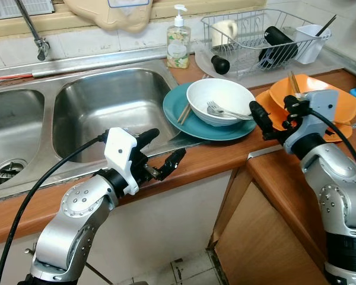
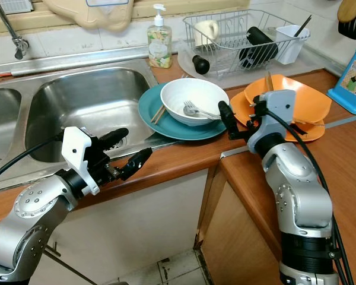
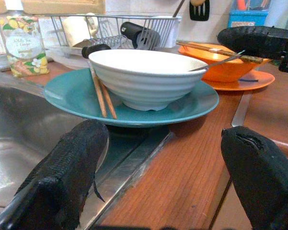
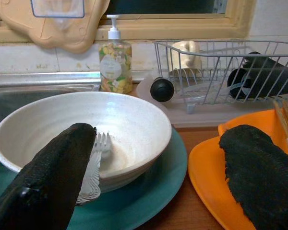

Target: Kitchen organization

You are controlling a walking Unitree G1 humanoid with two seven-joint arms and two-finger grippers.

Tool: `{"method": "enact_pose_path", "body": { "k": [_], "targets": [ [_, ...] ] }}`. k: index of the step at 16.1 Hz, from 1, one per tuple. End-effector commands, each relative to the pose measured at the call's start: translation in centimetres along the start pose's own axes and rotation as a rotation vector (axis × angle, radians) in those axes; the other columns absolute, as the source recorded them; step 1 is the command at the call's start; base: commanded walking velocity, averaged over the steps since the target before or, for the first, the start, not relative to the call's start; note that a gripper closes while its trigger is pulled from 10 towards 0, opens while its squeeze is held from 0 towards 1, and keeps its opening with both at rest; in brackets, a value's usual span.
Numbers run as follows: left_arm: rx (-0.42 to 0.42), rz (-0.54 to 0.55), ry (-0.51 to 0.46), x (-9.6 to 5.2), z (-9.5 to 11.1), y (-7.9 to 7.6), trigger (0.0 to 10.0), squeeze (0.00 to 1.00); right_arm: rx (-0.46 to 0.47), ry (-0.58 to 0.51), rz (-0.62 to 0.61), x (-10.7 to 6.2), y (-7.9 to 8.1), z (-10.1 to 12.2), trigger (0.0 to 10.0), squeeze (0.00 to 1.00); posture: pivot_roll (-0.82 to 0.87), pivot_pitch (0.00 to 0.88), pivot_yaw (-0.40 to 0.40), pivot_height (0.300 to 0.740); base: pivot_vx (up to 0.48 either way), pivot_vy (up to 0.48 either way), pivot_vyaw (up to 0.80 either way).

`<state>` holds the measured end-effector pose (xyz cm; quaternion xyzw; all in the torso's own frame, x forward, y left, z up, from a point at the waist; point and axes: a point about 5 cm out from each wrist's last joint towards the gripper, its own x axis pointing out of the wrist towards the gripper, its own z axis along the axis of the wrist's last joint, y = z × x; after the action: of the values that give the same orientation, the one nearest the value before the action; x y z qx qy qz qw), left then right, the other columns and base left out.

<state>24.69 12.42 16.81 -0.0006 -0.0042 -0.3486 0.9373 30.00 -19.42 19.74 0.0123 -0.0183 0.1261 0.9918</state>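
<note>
A white bowl (image 1: pixel 219 98) holding a fork (image 1: pixel 223 111) stands on a teal plate (image 1: pixel 181 122) at the sink's right edge, with wooden chopsticks (image 1: pixel 184 113) lying on the plate. To the right, an orange bowl (image 1: pixel 320 95) with chopsticks across it sits on an orange plate (image 1: pixel 267 101). My left gripper (image 1: pixel 165 151) is open, low at the counter's front edge, a short way in front of the teal plate (image 3: pixel 134 115). My right gripper (image 1: pixel 276 116) is open between the white bowl (image 4: pixel 86 129) and the orange plate (image 4: pixel 206 177), with nothing held.
A double steel sink (image 1: pixel 101 113) takes up the left side. At the back stand a soap bottle (image 1: pixel 178 38) and a wire dish rack (image 1: pixel 255 35) with a mug, dark utensils and a white cup. The wooden counter (image 1: pixel 273 172) turns a corner below my right arm.
</note>
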Motion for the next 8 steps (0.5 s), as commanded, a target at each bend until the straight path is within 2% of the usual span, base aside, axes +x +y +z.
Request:
{"method": "enact_pose_path", "body": {
  "k": [1,8],
  "targets": [
    [0.010,-0.012,0.001,-0.20,0.17,-0.16,10.0,0.00,-0.026,0.014,0.007,-0.08,0.15,-0.03,10.0,0.00,0.00,0.000,0.043,0.740,0.000,0.000,0.00],
    [0.018,-0.007,-0.002,-0.27,0.29,-0.10,10.0,0.00,-0.063,0.022,0.051,0.01,0.76,-0.04,10.0,0.00,0.00,0.000,0.042,0.740,0.000,0.000,0.00]
  ]
}}
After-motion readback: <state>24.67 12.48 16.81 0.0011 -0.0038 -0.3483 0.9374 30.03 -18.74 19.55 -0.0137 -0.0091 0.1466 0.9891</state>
